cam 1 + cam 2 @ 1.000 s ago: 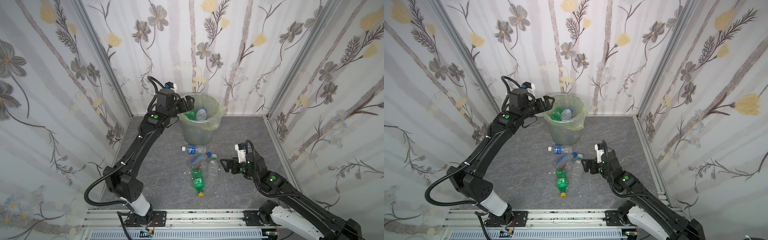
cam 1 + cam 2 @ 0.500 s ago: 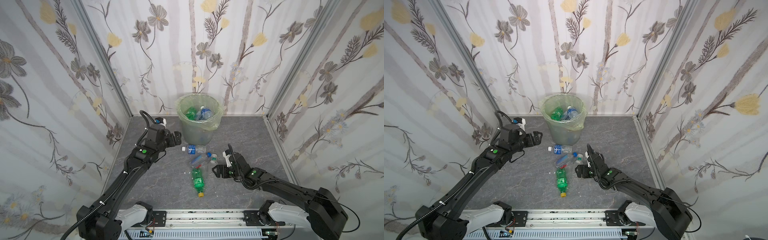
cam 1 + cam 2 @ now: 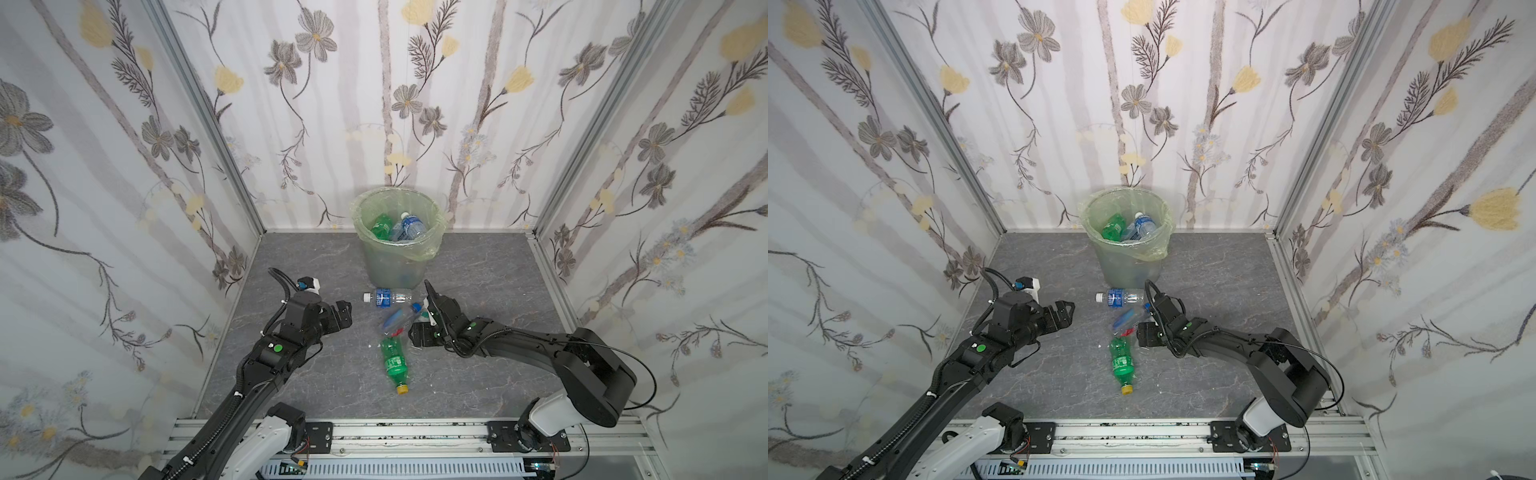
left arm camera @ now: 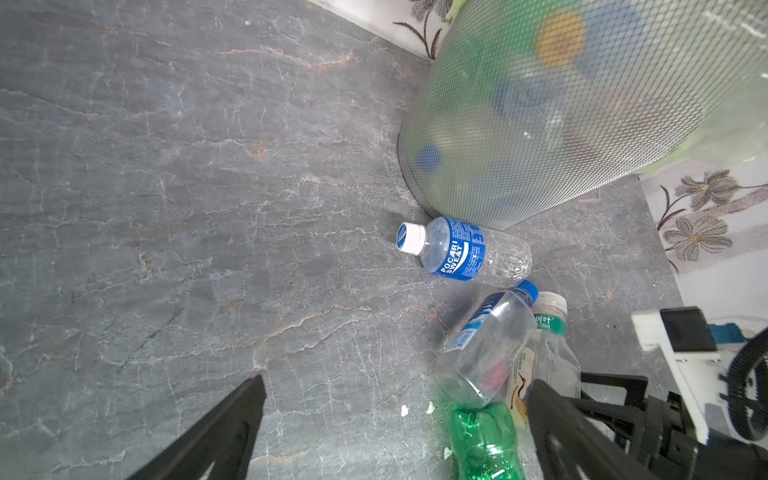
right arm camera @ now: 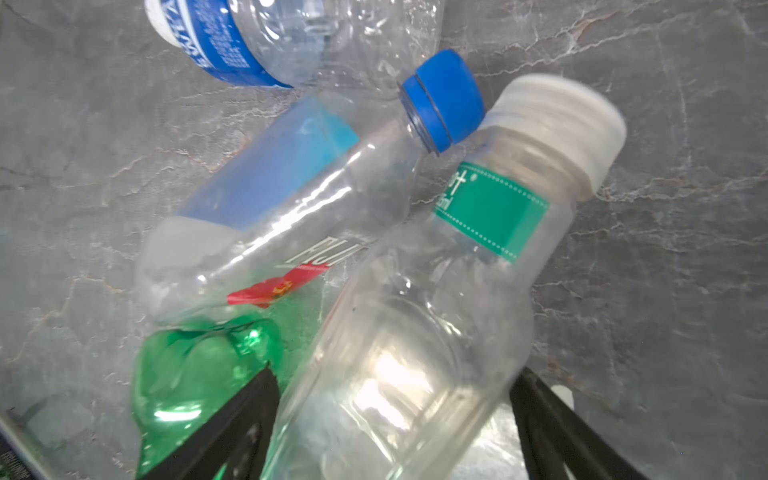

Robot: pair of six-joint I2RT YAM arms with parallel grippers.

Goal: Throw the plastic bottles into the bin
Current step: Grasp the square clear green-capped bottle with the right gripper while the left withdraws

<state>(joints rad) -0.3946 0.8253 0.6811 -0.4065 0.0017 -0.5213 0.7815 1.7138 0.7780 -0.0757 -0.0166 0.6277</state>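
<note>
Left gripper (image 4: 397,382): spread wide, empty. Right gripper (image 5: 393,371): jaws straddle the white-capped bottle (image 5: 415,324); whether they clamp it cannot be told. Blue-capped bottle (image 5: 291,208) lies just beside.

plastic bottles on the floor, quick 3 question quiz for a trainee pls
1. True or false: the left gripper holds a bottle.
2. Which lies between the right gripper's jaws? A green bottle, yellow cap; B clear plastic bottle, white cap, green label; C clear bottle, blue label.
3. How many bottles lie on the grey stone-look floor, outside the round pale green bin?
Key: 1 false; 2 B; 3 four.
</note>
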